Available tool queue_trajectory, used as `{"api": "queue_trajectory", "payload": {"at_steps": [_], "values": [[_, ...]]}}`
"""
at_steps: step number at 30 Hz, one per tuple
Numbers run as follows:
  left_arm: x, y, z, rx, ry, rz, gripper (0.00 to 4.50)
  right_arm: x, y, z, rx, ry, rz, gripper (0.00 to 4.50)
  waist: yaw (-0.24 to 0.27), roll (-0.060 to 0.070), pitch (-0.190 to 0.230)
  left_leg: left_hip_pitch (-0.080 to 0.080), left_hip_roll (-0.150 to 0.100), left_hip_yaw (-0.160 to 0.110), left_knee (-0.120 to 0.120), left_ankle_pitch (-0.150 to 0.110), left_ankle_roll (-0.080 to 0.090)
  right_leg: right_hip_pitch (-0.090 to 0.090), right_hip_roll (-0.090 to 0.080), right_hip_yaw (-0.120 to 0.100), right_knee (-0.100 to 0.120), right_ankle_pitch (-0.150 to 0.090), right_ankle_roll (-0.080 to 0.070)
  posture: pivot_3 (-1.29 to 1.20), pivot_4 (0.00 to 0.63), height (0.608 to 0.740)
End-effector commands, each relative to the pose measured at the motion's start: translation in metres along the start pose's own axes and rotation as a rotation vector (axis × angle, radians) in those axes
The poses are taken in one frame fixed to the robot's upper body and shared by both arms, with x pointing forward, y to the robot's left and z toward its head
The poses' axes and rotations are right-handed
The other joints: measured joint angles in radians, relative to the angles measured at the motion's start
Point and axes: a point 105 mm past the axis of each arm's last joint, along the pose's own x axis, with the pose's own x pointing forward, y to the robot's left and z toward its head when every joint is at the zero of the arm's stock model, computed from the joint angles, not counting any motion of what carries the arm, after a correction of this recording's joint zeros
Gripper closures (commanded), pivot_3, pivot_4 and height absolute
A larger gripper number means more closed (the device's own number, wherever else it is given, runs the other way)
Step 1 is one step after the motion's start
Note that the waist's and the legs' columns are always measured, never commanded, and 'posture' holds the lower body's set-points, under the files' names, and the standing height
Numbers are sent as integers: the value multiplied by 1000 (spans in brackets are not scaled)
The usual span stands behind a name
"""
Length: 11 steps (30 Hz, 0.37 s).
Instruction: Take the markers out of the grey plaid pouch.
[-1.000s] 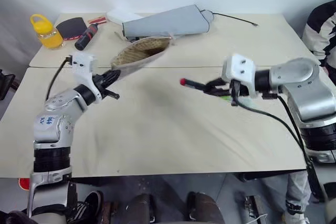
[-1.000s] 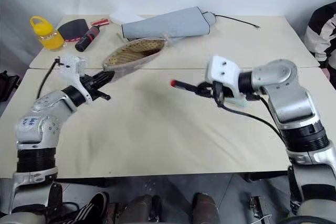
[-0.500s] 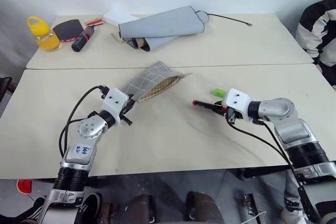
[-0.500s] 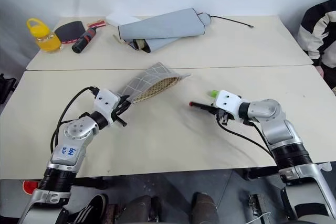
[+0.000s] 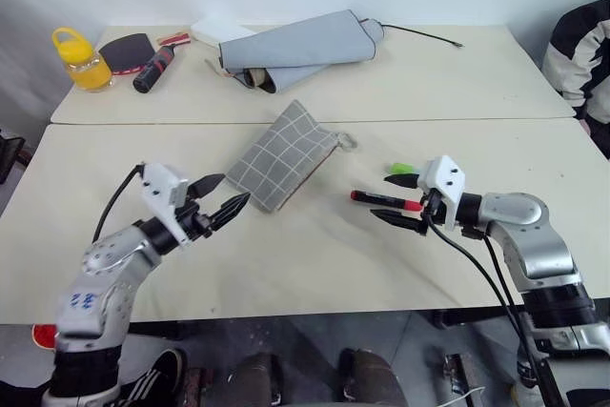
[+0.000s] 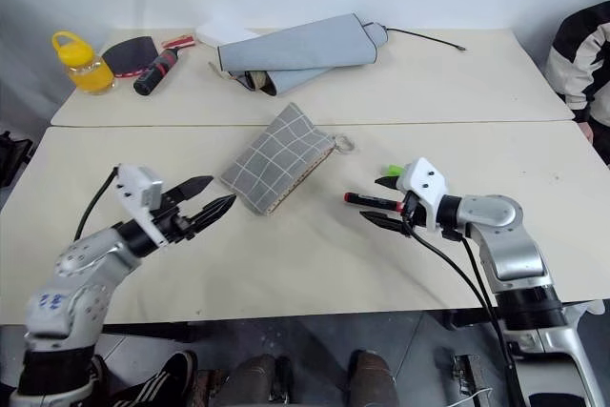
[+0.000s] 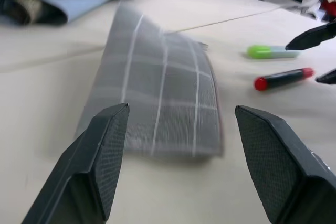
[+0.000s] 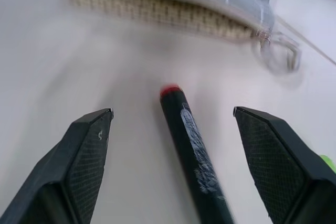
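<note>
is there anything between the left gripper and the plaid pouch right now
Nothing visible. The left gripper is open, with bare table between its fingertips and the grey plaid pouch. The red marker and green marker lie to the right of the pouch.

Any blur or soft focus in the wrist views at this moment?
Left wrist view: pouch edges smeared, green marker soft. Right wrist view: pouch mouth and ring pull blurred, red marker sharper. Head views look crisp.

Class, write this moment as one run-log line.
pouch: flat on table | markers: out, on table | left jaws: open, empty | right jaws: open, empty
</note>
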Motion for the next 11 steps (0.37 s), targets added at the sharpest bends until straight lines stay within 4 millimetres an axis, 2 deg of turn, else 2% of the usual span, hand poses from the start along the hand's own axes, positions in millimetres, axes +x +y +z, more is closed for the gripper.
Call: {"api": "queue_trajectory", "payload": {"at_steps": [1, 3, 6, 8, 11], "values": [[-19, 4, 21, 54, -61, 38, 1061, -20, -15, 13, -51, -137, -181, 671, 3, 0, 0, 0, 0, 0, 0, 0, 0, 0, 0, 0, -1, 0, 0, 0, 150, 740], [-29, 13, 16, 54, -34, 84, 1061, -32, -14, 1, 14, -165, -228, 671, 3, 0, 0, 0, 0, 1, 0, 0, 0, 0, 0, 1, -2, 0, 0, 0, 150, 740], [-52, 40, -8, 40, 36, 201, 1061, -49, -7, -22, -37, -101, -256, 671, 0, 2, -1, 0, -1, 1, -1, 0, 0, 0, 0, 1, -1, 0, 0, 0, 150, 740], [-68, 56, -19, 51, 52, 268, 1061, -60, -10, -25, -45, -92, -269, 671, -4, 2, -1, 0, -1, 2, -1, 0, 0, -1, 1, 1, -1, 0, 0, 0, 150, 740], [-75, 57, -24, 60, 74, 257, 1061, -72, -17, -27, -47, -71, -269, 671, -10, 2, -1, 0, 0, 3, -1, 0, 0, -2, 1, 2, -1, 0, -1, 0, 150, 740]]}}
